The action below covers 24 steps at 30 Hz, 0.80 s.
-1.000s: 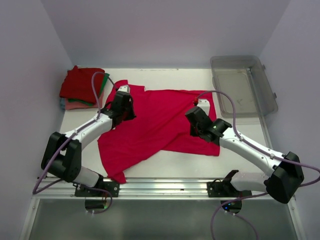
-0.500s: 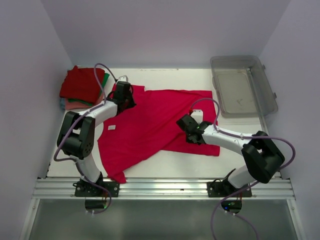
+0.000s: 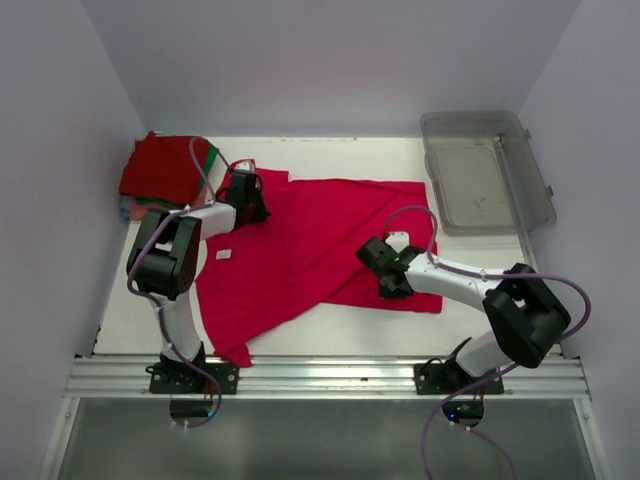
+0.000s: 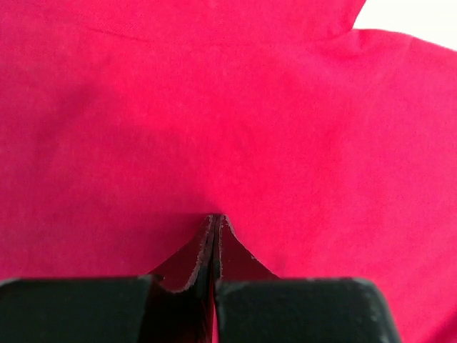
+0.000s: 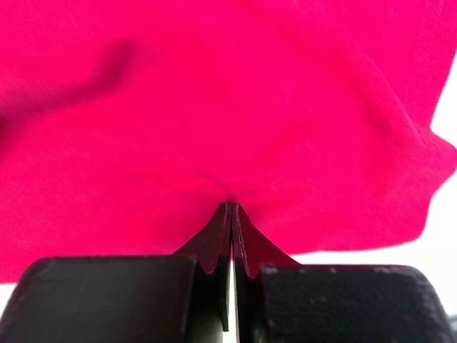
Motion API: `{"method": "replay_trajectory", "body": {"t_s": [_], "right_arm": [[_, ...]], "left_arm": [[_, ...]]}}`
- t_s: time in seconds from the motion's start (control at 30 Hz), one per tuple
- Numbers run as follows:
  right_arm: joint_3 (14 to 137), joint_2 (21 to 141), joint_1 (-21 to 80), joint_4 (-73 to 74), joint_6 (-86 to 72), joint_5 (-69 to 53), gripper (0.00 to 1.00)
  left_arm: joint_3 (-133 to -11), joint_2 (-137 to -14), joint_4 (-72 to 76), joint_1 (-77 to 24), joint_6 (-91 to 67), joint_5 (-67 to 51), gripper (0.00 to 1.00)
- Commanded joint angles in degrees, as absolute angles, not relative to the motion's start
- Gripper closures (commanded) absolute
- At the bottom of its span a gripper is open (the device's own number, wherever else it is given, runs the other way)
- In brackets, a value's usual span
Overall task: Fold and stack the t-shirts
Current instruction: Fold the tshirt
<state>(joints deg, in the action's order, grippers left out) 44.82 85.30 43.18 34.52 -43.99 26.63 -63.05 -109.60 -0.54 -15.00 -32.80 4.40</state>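
Note:
The crimson-pink t-shirt (image 3: pixel 310 250) lies spread and partly folded across the middle of the table, its white neck label (image 3: pixel 224 255) showing at the left. My left gripper (image 3: pixel 248 200) is down on the shirt's far left part; in the left wrist view the gripper (image 4: pixel 216 216) is shut with its tips pinched into the cloth (image 4: pixel 235 107). My right gripper (image 3: pixel 388 272) is down on the shirt's near right part; in the right wrist view the gripper (image 5: pixel 230 204) is shut on puckered cloth (image 5: pixel 214 107). The folded dark red, green and salmon-pink t-shirts (image 3: pixel 163 172) are stacked at the far left.
A clear grey plastic bin (image 3: pixel 487 172) stands at the far right. Bare white table (image 3: pixel 330 325) shows between the shirt and the metal rail (image 3: pixel 320 372) at the near edge. Walls close in on both sides.
Both arms have folded their elbows back and lowered. The left gripper shifted slightly toward the far left of the shirt; the right gripper moved nearer. The shirt's far edge lies as before.

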Motion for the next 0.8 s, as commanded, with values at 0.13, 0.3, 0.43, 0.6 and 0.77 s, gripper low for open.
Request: {"method": "replay_trajectory", "body": {"t_s": [0.13,0.3,0.43,0.6,0.77], "right_arm": [[48.0,81.6,43.3,49.9,-41.0,21.7,1.00],[45.0,80.7,43.4,51.7,-40.8,20.9,1.00],[45.0,82.4,43.3,51.3,-41.0,20.4,1.00],[46.9,73.7,44.7,49.2,-38.7,19.5,1.00],[47.6,66.5,44.8,48.5,-37.2,16.8,1.00]], "left_arm": [[-67.8,-117.4,2.4,-9.4,-33.3,1.2,1.00],[-72.1,-119.8,1.3,-7.7,-33.3,0.3,1.00],[-76.7,-123.6,0.2,-6.1,-32.9,-5.1,1.00],[-77.8,-124.1,3.3,-5.5,-31.3,-11.9,1.00],[-79.5,-125.7,7.0,-5.4,-29.5,-15.3,1.00]]}}
